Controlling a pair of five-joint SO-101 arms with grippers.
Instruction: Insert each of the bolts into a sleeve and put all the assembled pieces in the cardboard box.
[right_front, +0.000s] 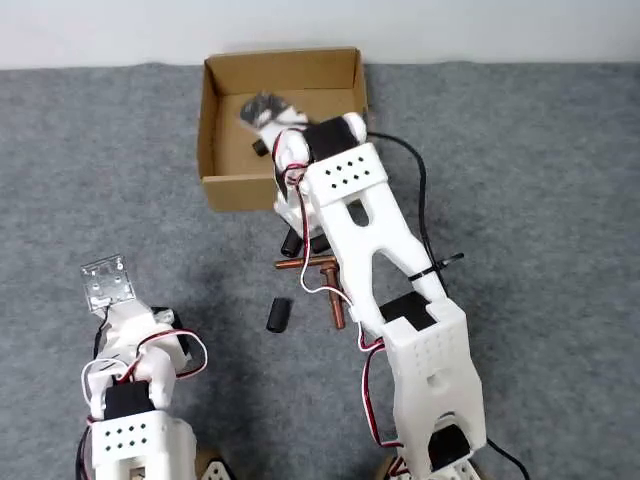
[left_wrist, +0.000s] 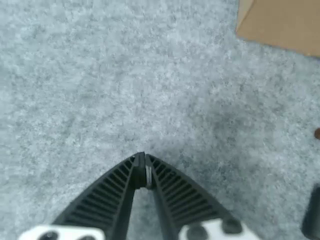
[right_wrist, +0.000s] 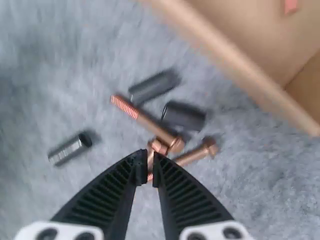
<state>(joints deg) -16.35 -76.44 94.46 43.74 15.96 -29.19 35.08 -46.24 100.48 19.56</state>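
My right gripper (right_wrist: 145, 159) is shut with nothing in it, above a copper bolt (right_wrist: 152, 155) on the grey carpet. Two more bolts (right_wrist: 145, 122) (right_wrist: 197, 152) lie crossed right beyond it. Three black sleeves (right_wrist: 154, 86) (right_wrist: 184, 116) (right_wrist: 70, 148) lie around them. From above, a bolt (right_front: 300, 263), another bolt (right_front: 338, 300) and a sleeve (right_front: 279, 314) lie beside my right arm (right_front: 350, 200), in front of the cardboard box (right_front: 215, 120). My left gripper (left_wrist: 141, 159) is shut with nothing in it, over bare carpet at the near left.
The box wall (right_wrist: 240, 80) rises just beyond the sleeves. A small dark piece (right_front: 260, 148) lies inside the box. My left arm (right_front: 130, 350) stands at the lower left, with a box corner (left_wrist: 280, 20) far ahead of it. Open carpet spreads left and right.
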